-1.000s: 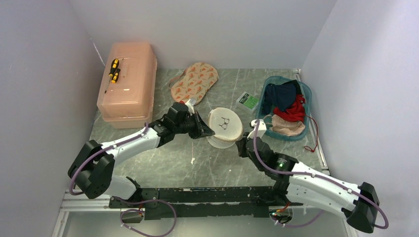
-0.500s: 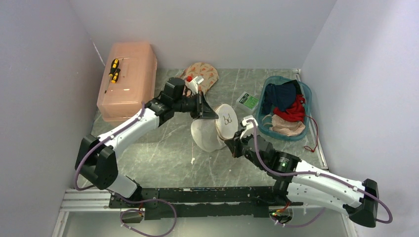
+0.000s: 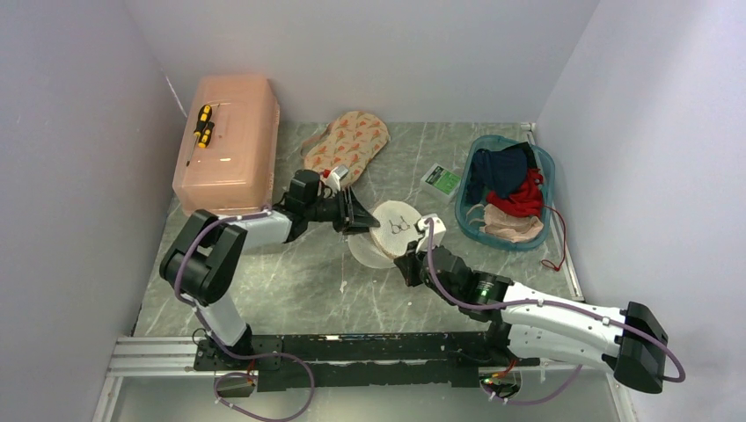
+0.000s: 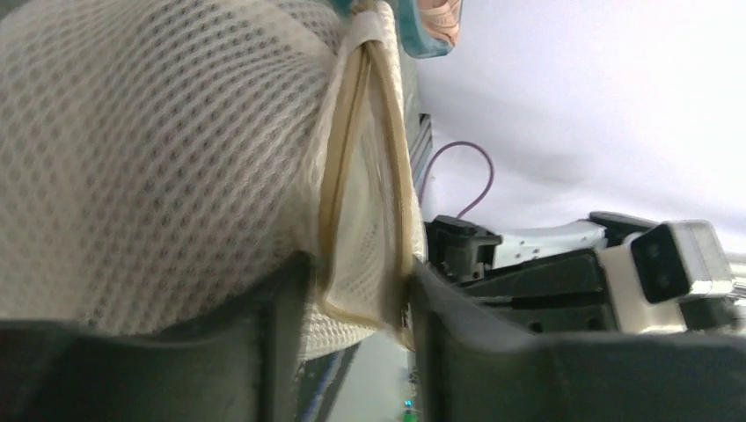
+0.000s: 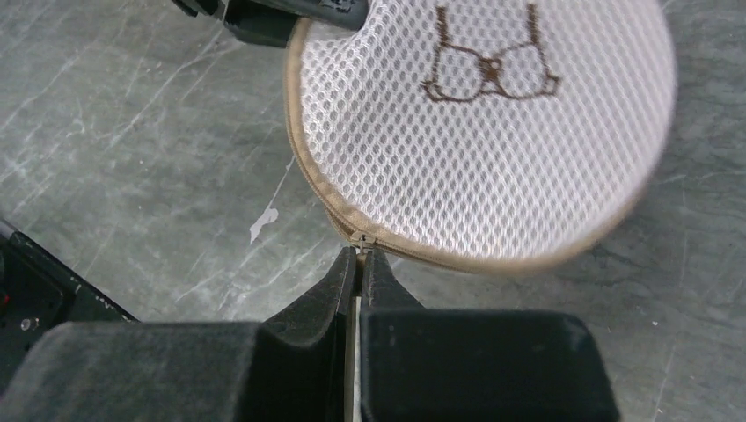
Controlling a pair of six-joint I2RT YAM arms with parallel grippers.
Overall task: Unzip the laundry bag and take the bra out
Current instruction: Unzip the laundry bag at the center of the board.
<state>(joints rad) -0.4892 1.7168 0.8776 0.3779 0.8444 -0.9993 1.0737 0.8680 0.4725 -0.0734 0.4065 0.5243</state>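
we hold the bag (image 3: 398, 226), mid-table, with our left gripper (image 3: 359, 220) opening around its rim (image 4: 331, 176) at 9 o'clock, while our right gripper (image 5: 361, 262), pressed together on the zip pull (image 5: 361, 239) at 6 o'clock, is to drag the zip round; the bra is hidden, likely inside.
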